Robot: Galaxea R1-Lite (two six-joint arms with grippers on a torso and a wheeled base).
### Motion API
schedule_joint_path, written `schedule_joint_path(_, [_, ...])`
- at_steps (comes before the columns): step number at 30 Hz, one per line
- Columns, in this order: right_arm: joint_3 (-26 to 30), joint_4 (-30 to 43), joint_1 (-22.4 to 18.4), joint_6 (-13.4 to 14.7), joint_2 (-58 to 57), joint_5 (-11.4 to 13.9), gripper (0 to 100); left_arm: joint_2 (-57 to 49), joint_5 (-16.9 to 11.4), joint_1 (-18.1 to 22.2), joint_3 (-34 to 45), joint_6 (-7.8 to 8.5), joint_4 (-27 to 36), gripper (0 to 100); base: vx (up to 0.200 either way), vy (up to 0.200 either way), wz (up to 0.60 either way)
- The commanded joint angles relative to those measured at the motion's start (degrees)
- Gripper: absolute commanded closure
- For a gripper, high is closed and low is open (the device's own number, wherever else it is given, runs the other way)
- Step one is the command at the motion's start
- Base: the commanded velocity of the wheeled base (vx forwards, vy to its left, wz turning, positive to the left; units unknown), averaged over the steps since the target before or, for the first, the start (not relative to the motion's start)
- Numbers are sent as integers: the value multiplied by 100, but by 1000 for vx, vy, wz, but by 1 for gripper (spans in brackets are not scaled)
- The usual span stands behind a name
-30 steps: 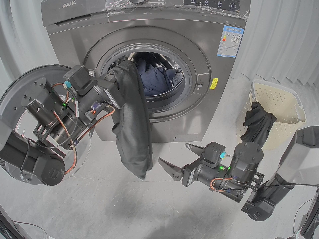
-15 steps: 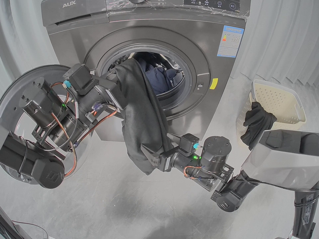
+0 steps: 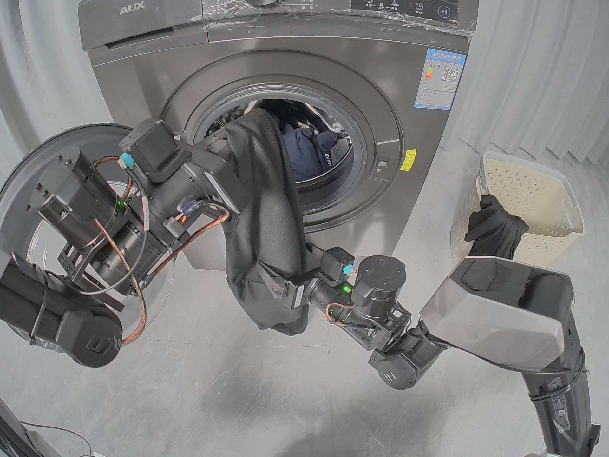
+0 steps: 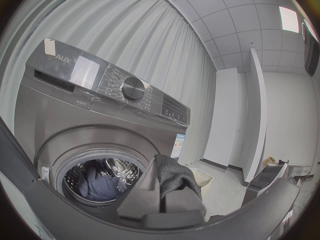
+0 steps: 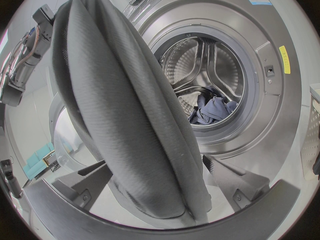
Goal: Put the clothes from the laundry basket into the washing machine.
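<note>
Black garment [image 3: 266, 223] hangs centre frame, top clenched in L tool [image 4: 161, 184]; R tool [image 5: 156, 165] spread open round its lower end.

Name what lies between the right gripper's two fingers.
The dark garment, held by the left gripper, hangs between the fingers of the open right gripper; the right wrist view shows it.
</note>
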Motion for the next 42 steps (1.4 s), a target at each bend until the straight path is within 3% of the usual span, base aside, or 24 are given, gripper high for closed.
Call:
schedule_joint_path(1, [-434, 36, -16, -9, 397, -26, 0, -68, -4, -52, 24, -4, -2, 100, 0, 0, 0])
schedule_joint_path(11, [-1102, 98, -16, 8, 758, -52, 0, -77, -39, -131, 24, -4, -54, 100, 0, 0, 0])
schedule_joint_path(12, [-1137, 98, -16, 8, 758, -61, 100, -77, -39, -140, 24, -4, -72, 100, 0, 0, 0])
schedule_joint_path(18, [-1181, 89, -183, 43, 635, -122, 100, -33, -13, -17, 33, -13, -45, 100, 0, 0, 0])
schedule_joint_path(22, [-883, 98, -411, 61, 265, -351, 100, 116, -57, 528, 59, -13, 7, 100, 0, 0, 0])
schedule_joint_path(26, [-311, 71, -631, 61, -280, -368, 100, 362, -153, 968, 77, 5, -10, 100, 0, 0, 0])
schedule_joint_path(32, [-65, 89, -701, 61, -780, -360, 100, 767, -232, 1029, 367, 31, -63, 100, 0, 0, 0])
schedule_joint_path(42, [-91, 80, -367, 61, -1141, -360, 100, 1681, -443, 1020, 833, 163, -406, 100, 0, 0, 0])
